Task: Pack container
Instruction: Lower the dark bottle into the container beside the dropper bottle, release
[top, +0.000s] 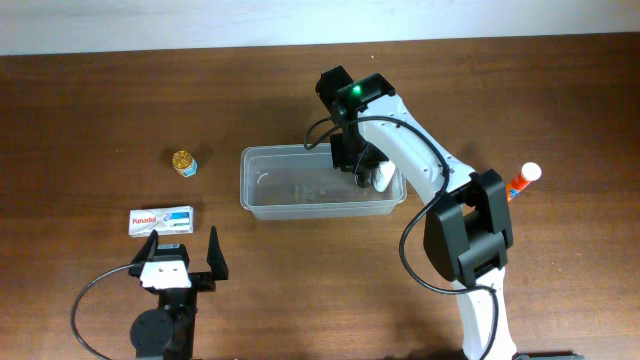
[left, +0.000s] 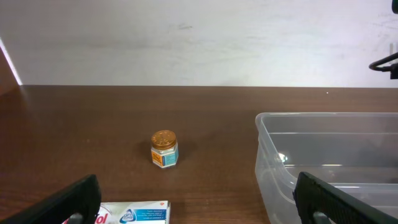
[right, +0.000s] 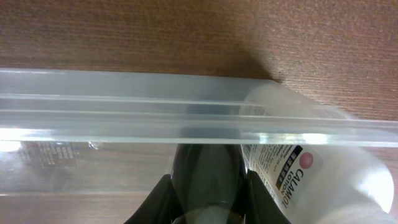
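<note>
here: right gripper (top: 362, 175) in container (top: 280, 188), nearly closed, calamine bottle (right: 323, 180) beside; left gripper (top: 182, 248) apart.

The left arm (top: 160, 325) sat low at 7 o'clock. Its left gripper (top: 182, 250) aimed toward 12 o'clock with the jaws spread wide. The right arm (top: 425, 165) rose from 5 o'clock, with a black link bulking at its elbow, and its white forearm reached toward 11 o'clock. Its wrist (top: 356, 95) showed a green light. Below it, the right gripper (top: 362, 172) pointed downward. Its jaws were nearly closed.
</note>
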